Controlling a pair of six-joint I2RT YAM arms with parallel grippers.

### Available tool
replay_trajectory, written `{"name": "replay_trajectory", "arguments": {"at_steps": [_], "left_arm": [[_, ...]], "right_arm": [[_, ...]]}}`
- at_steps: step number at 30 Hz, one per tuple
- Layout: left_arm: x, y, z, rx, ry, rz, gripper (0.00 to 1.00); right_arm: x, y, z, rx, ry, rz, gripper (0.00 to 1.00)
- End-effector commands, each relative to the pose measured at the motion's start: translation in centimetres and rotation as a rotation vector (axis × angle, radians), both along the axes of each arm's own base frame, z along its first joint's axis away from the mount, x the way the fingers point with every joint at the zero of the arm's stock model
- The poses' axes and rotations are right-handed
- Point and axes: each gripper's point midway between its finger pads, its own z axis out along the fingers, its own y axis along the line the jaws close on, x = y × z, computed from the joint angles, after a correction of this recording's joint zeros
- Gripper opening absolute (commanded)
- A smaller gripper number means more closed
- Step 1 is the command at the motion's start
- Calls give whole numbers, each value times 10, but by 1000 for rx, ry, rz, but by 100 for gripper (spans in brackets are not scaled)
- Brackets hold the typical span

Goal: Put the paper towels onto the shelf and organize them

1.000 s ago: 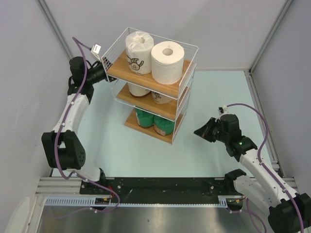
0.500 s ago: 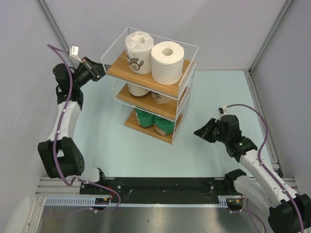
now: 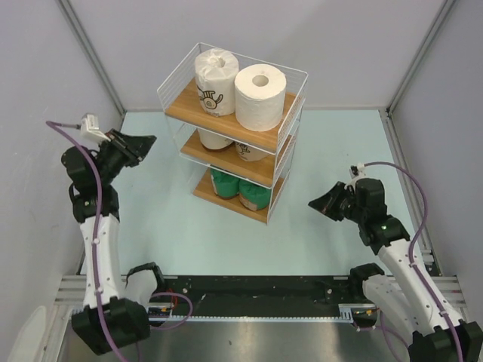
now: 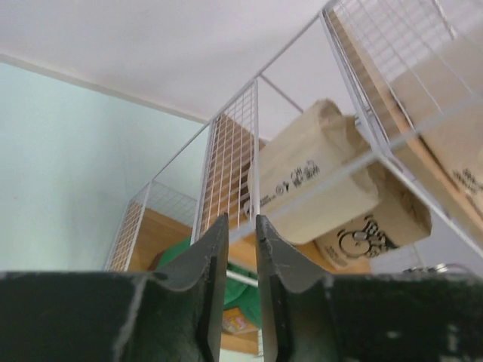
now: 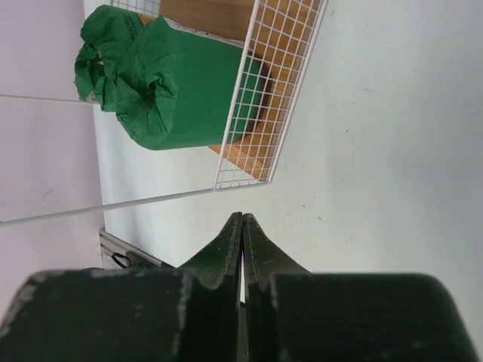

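Ahead of the left gripper (image 4: 240, 219), apart from it: the shelf (image 3: 183, 105), three wooden boards in a white wire frame, upright on the pale green table (image 3: 166, 219).

- Left gripper: jaws parted by a narrow gap, nothing between them, tips pointing at the shelf's wire side.
- Right gripper (image 5: 241, 217): jaws pressed together, empty, held above the table on the shelf's other side, apart from it.
- Top board, higher than both pairs of jaws: plain white roll (image 3: 260, 96) and logo-wrapped white roll (image 3: 215, 81), upright, side by side.
- Middle board, straight beyond the left jaws: two beige rolls (image 4: 317, 181), side by side behind the wire.
- Bottom board, beyond the right jaws: two green rolls (image 5: 173, 83), side by side behind the mesh end panel.
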Motion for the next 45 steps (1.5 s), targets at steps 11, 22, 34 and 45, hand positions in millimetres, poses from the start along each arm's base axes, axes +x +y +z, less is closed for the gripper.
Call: {"name": "replay_trajectory", "arguments": {"at_steps": [11, 22, 34, 45], "left_arm": [[-95, -15, -87, 158, 157, 55, 100], [-120, -13, -124, 144, 250, 127, 100], [-126, -20, -123, 158, 231, 88, 100], [-126, -27, -122, 162, 221, 41, 100]], "right_arm": [[3, -46, 57, -251, -135, -31, 58], [-24, -47, 114, -281, -353, 39, 100], [-45, -44, 121, -311, -473, 121, 100], [-40, -46, 113, -322, -452, 107, 100]]}}
